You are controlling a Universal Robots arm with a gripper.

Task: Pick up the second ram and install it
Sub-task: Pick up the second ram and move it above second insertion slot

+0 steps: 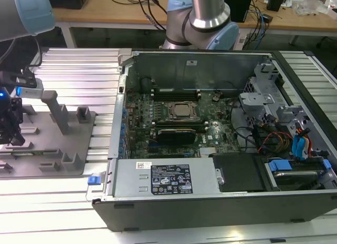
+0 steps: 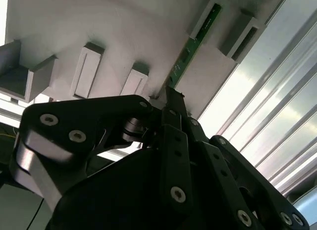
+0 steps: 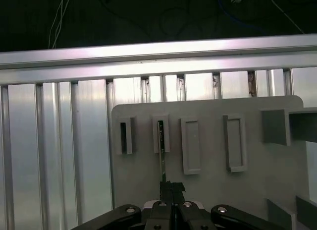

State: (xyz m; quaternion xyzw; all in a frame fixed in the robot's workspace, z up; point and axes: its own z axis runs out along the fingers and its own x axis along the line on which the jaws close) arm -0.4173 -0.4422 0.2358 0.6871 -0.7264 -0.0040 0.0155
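**Gripping the second ram at its holder slot**

Seen in both wrist views, the gripper (image 3: 172, 186) (image 2: 170, 94) has its black fingers (image 3: 179, 186) drawn almost together. They pinch the near end of the second ram (image 3: 162, 150) (image 2: 190, 44), a thin green board viewed edge-on. The board's far end sits inside a narrow slot (image 3: 161, 122) of the grey holder plate (image 3: 208, 200). Other rectangular pockets (image 3: 190, 143) stand in a row beside that slot, apart from the board.

The plate rests on a ribbed aluminium table (image 3: 54, 155) whose grooves run beneath and beyond it. In the exterior view the gripper hangs over this plate at nine o'clock from the open computer case (image 1: 210, 215), toward the exterior view's left and well apart from the case.

Within the case, the square silver-topped processor (image 1: 181, 111) lies near the middle of the board. A black card (image 1: 176, 134) lies just beside it at six o'clock. At twelve o'clock, past the case's far wall, part of the arm (image 1: 209, 12) rises out of frame. A wooden workbench (image 1: 105, 15) strewn with cables stands farthest back.
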